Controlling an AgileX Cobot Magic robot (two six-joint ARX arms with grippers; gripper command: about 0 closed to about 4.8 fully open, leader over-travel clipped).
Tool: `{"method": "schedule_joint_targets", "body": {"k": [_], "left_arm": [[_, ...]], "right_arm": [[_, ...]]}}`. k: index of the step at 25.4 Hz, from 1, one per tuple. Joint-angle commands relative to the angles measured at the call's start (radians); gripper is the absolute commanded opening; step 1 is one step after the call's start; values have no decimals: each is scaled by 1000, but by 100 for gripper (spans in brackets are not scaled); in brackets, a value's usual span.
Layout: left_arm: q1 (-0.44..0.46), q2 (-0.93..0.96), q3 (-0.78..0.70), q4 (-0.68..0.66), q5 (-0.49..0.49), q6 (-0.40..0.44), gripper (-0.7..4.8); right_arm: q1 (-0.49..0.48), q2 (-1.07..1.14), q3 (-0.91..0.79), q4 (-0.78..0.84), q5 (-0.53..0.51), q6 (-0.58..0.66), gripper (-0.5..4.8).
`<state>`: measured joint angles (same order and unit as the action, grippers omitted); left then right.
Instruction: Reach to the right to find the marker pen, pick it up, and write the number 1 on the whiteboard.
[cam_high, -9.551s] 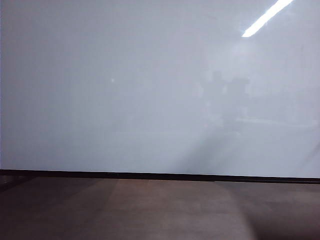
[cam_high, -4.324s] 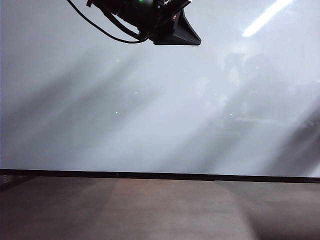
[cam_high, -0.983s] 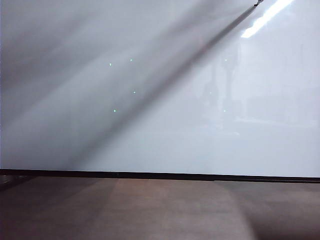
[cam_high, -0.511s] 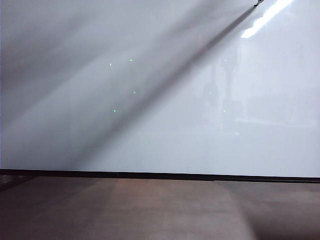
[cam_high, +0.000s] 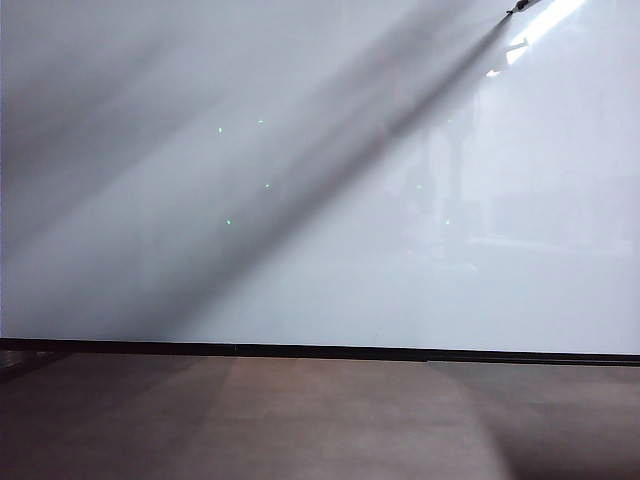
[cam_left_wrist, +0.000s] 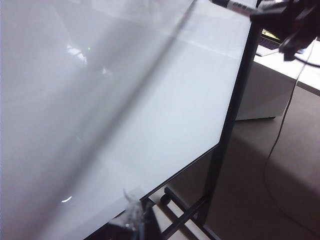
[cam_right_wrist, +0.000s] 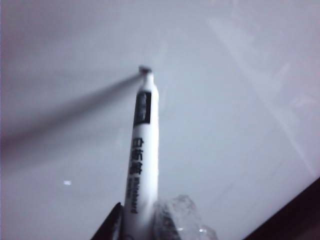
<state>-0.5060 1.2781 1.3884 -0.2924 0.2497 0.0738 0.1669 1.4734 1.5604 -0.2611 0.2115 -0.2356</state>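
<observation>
The right pincer (cam_right_wrist: 137, 225) is clenched on the marker pen (cam_right_wrist: 141, 165), whose pale printed barrel runs from between the fingers to a tip resting on, or just off, the whiteboard (cam_right_wrist: 240, 100) near its upper right corner; in the exterior view only the tip of the pen (cam_high: 517, 8) shows there. No number 1 is seen on the board. For a clean stroke, steady light pressure should be kept and the tip drawn straight down toward the board's black lower edge. The left pincer (cam_left_wrist: 134, 222), near the lower edge, is closed.
</observation>
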Motion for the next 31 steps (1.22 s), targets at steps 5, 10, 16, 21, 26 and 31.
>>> {"method": "schedule_joint_targets", "body": {"k": [5, 10, 16, 21, 26, 31], "left_arm": [[0, -5, 8, 8, -2, 2, -5], [0, -5, 7, 9, -3, 3, -5], [0, -5, 7, 9, -3, 5, -5], [0, -4, 7, 9, -3, 5, -5], [0, -4, 7, 9, -3, 5, -5], [0, -4, 7, 9, -3, 5, -5]], "right_arm": [[-2, 24, -7, -50, -4, 26, -6], [-2, 24, -13, -59, -1, 26, -6], [-2, 24, -16, -77, -1, 27, -6], [-2, 25, -27, -89, -1, 26, -6], [-2, 26, -54, -98, -1, 43, -6], [-2, 26, -83, -101, -1, 50, -6]]}}
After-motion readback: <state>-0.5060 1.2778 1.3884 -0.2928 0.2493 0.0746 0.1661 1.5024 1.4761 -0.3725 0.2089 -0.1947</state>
